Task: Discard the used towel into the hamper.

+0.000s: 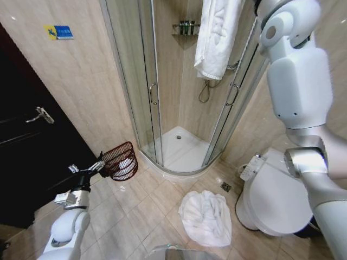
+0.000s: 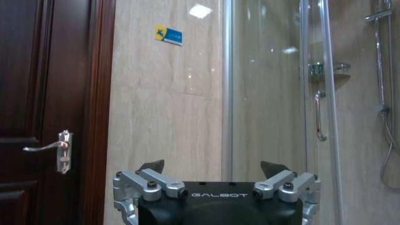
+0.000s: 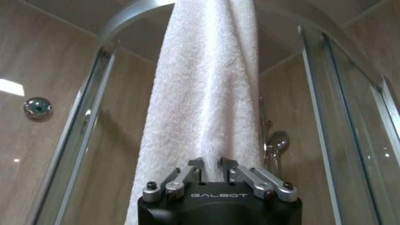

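A white towel (image 1: pixel 216 38) hangs down over the shower cabin's upper rim. In the right wrist view my right gripper (image 3: pixel 211 165) is opening at the towel (image 3: pixel 206 93), its fingers still close together. That arm (image 1: pixel 295 59) reaches up high at the right of the head view. The hamper (image 1: pixel 120 161), a dark reddish-brown ribbed basket, stands on the floor by the shower's left edge with something white inside. My left gripper (image 1: pixel 87 169) hovers just left of the hamper. Its fingers (image 2: pixel 153 167) stand wide open with nothing between them.
A second white towel (image 1: pixel 206 218) lies crumpled on the tiled floor in front of the shower. A white toilet (image 1: pixel 276 197) stands at the right. The glass shower doors (image 1: pixel 141 81) and white shower tray (image 1: pixel 179 149) are ahead, a dark door (image 1: pixel 27 141) at the left.
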{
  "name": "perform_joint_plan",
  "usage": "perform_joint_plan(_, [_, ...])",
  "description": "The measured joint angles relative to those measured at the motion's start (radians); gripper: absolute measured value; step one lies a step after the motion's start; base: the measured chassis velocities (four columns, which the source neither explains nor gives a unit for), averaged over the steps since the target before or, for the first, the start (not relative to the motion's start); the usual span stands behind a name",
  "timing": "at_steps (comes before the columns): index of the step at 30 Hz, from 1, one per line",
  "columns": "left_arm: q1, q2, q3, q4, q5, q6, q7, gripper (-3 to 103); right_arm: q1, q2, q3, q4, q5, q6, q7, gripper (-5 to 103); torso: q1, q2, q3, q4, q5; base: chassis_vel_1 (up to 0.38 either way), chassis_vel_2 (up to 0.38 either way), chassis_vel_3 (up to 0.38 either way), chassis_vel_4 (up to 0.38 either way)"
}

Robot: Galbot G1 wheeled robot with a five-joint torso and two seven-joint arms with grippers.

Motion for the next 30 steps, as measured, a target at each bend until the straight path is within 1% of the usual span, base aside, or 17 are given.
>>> perform_joint_plan(3, [-0.002,0.0,-0.001,-0.001,0.0,0.001,0.0,100,0.03,0.015,-0.004,-0.032,-0.001,-0.005,-0.001,35,0.0,0.0,0.0,0.0,-0.0001,0.0,0.0,0.0,0.0])
perform_joint_plan(4, [-0.002,0.0,-0.001,-0.001,0.0,0.001,0.0,100,0.03,0.015,-0.004,-0.032,-0.001,-0.005,-0.001,35,0.0,0.0,0.0,0.0,-0.0001,0.0,0.0,0.0,0.0])
perform_joint_plan(5, [-0.003,0.0,-0.002,-0.002,0.0,0.001,-0.002,100,0.036,0.017,-0.007,-0.04,-0.002,-0.005,-0.002,40,0.0,0.0,0.0,0.0,-0.0001,0.0,0.0,0.0,0.0])
perform_joint_plan(6, [-0.003,0.0,-0.002,-0.003,0.0,0.001,-0.006,100,0.043,0.018,-0.013,-0.053,-0.003,-0.006,-0.002,51,0.0,0.0,0.0,0.0,-0.0001,0.0,0.0,0.0,0.0])
perform_joint_plan(8, [-0.004,0.0,-0.002,-0.004,0.0,0.001,-0.011,100,0.048,0.019,-0.016,-0.063,-0.003,-0.006,-0.002,51,0.0,0.0,0.0,0.0,0.0,0.0,0.0,0.0,0.0])
perform_joint_plan(11, [-0.007,-0.003,-0.002,-0.006,0.003,0.001,-0.016,100,0.066,0.021,-0.024,-0.092,-0.005,-0.006,-0.006,67,0.0,0.0,0.0,0.0,0.0,0.0,0.0,0.0,0.0])
perform_joint_plan(12, [-0.007,-0.003,-0.002,-0.006,0.003,0.001,-0.016,100,0.066,0.021,-0.024,-0.092,-0.005,-0.006,-0.006,67,0.0,0.0,0.0,0.0,0.0,0.0,0.0,0.0,0.0])
perform_joint_plan(14, [-0.007,-0.006,-0.002,-0.009,0.007,0.001,-0.017,100,0.074,0.019,-0.031,-0.104,-0.003,-0.007,-0.014,78,0.0,0.0,0.0,0.0,0.0,0.0,0.0,0.0,0.0])
perform_joint_plan(15, [-0.007,-0.006,-0.002,-0.009,0.007,0.001,-0.017,100,0.074,0.019,-0.031,-0.104,-0.003,-0.007,-0.014,78,0.0,0.0,0.0,0.0,0.0,0.0,0.0,0.0,0.0])
perform_joint_plan(17, [-0.007,-0.009,-0.001,-0.01,0.009,0.001,-0.017,100,0.076,0.017,-0.042,-0.107,0.001,-0.006,-0.018,89,0.0,0.0,0.0,0.0,0.0,0.0,0.0,0.0,0.0])
perform_joint_plan(20, [-0.007,-0.012,-0.001,-0.011,0.011,0.0,-0.018,100,0.076,0.015,-0.054,-0.11,0.007,-0.003,-0.025,85,0.0,0.0,0.0,0.0,0.0,0.0,0.0,0.0,0.0])
perform_joint_plan(22, [-0.006,-0.013,0.0,-0.011,0.013,-0.001,-0.018,100,0.076,0.014,-0.063,-0.11,0.012,0.001,-0.03,76,0.0,0.0,0.0,0.0,0.0,0.0,0.0,0.0,0.0])
perform_joint_plan(23, [-0.006,-0.013,0.0,-0.011,0.013,-0.001,-0.018,100,0.076,0.014,-0.063,-0.11,0.012,0.001,-0.03,76,0.0,0.0,0.0,0.0,0.0,0.0,0.0,0.0,0.0])
perform_joint_plan(26, [-0.002,-0.015,-0.003,-0.018,0.014,-0.002,-0.018,100,0.08,0.018,-0.068,-0.116,0.019,0.008,-0.034,60,0.0,0.0,0.0,0.0,0.0,0.0,0.0,0.0,0.0])
perform_joint_plan(27, [-0.002,-0.015,-0.003,-0.018,0.014,-0.002,-0.018,100,0.08,0.018,-0.068,-0.116,0.019,0.008,-0.034,60,0.0,0.0,0.0,0.0,0.0,0.0,0.0,0.0,0.0])
perform_joint_plan(29, [0.0,-0.015,-0.007,-0.021,0.014,-0.002,-0.019,100,0.082,0.021,-0.066,-0.122,0.022,0.01,-0.035,49,0.0,0.0,0.0,0.0,0.0,0.0,0.0,0.0,0.0])
perform_joint_plan(30, [0.0,-0.015,-0.007,-0.021,0.014,-0.002,-0.019,100,0.082,0.021,-0.066,-0.122,0.022,0.01,-0.035,49,0.0,0.0,0.0,0.0,0.0,0.0,0.0,0.0,0.0])
